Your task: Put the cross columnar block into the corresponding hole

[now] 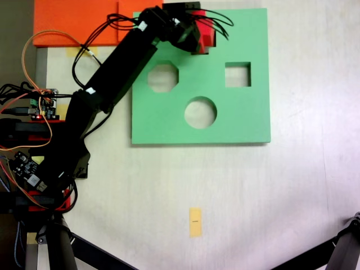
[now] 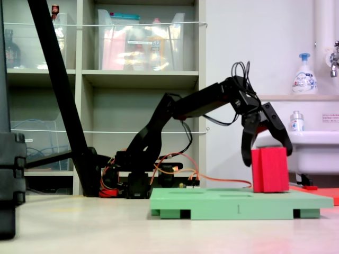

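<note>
The gripper stands with its jaws spread over the top of the cross columnar block, which stands upright on the green board. Whether the fingers press it, I cannot tell. The corresponding hole probably lies under the block, hidden. The step is insertion; next, push down squarely. The octagonal cutout, square cutout and round cutout lie apart from the fingers.

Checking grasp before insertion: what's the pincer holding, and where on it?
The pincer straddles the upper part of the red cross block, which stands upright on the green board. Whether it actually clamps the block cannot be told.
</note>
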Available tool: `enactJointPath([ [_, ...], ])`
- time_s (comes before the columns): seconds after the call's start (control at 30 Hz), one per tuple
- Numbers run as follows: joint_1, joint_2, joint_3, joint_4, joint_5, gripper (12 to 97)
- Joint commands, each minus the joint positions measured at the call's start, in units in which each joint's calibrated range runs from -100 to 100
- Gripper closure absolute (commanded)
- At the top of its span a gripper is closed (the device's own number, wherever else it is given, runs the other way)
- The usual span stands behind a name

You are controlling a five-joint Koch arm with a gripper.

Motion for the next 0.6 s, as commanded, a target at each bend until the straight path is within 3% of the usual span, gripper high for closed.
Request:
enactJointPath([
  [0.0,0.68,1.1,0.52,3.74,0.34,62.0],
  [0.57,-0.54,1.8,0.52,3.65,-3.03,61.9],
])
